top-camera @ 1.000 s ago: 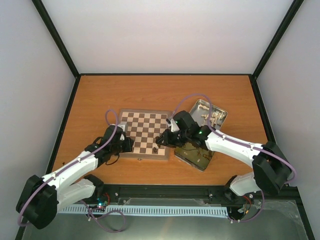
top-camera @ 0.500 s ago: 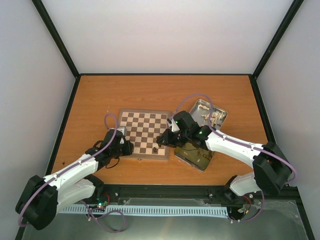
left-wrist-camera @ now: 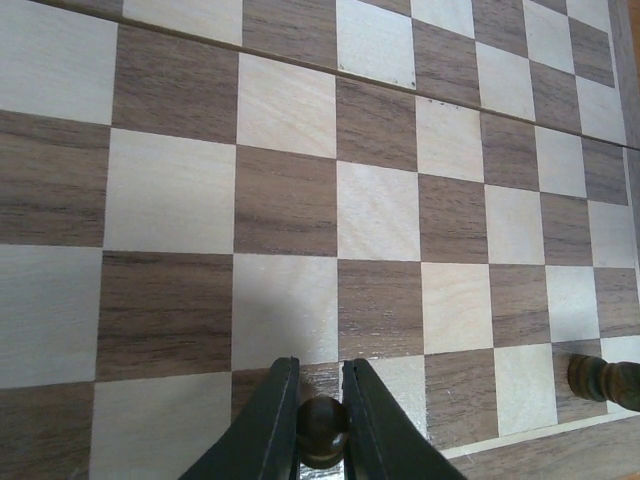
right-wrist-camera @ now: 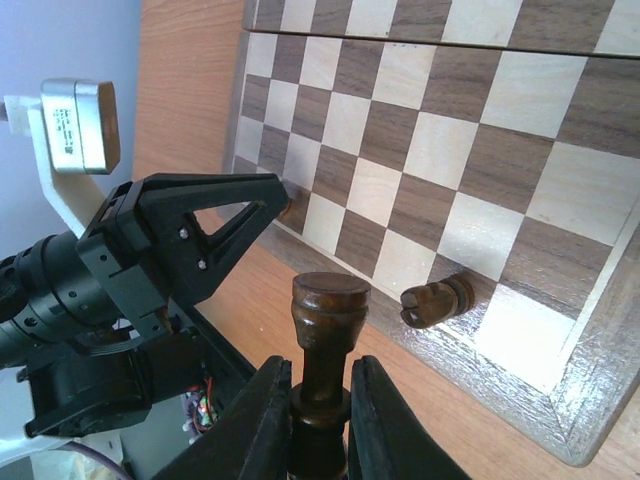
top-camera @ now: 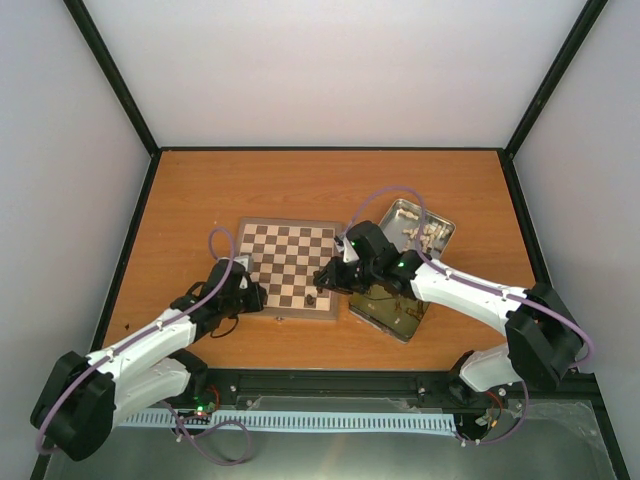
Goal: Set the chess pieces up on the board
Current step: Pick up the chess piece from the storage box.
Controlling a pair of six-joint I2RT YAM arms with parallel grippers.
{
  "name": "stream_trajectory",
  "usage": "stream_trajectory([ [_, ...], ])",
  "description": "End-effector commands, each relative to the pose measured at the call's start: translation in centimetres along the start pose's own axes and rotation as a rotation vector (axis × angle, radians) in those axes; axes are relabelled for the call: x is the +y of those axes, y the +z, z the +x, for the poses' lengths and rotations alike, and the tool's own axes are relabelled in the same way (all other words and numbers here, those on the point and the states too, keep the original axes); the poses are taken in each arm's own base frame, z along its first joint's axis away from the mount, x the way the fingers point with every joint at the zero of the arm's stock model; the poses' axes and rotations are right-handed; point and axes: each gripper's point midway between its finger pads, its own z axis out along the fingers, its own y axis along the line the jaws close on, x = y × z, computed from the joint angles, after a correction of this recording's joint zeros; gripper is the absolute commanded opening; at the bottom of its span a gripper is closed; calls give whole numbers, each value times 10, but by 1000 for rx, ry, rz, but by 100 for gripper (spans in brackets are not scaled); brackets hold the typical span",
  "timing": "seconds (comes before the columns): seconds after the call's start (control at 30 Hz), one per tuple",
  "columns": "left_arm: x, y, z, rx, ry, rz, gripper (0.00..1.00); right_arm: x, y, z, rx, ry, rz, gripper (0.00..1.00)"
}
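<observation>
The right claw pinches a tall dark piece near a corner of the board. The left claw pinches a small round-topped piece over the board's edge row. Only one lone dark piece is on the board. Nearly every square is bare, so most of the job is left.

We find the board open farther back; the left end effector, right end effector and a standing piece crowd its near edge, a tin its right.
</observation>
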Motion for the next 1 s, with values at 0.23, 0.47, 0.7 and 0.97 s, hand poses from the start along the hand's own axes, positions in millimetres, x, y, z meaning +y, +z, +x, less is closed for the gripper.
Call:
stream_trajectory([
  [0.23,-24,-24,-35,-103,35,47,1,-39,-34,-23,-132,76,94,15],
  [0.47,-35,-30,-41,-118,60,90,1,-87,-49,-15,-155,169,174,15],
  [0.7,-50,-37,-46,-124,83,152,1,-136,-54,-8,-164,226,298,15],
  [0.97,-55,-42,-49,-129,96,168,1,-168,-53,-7,-159,214,430,15],
])
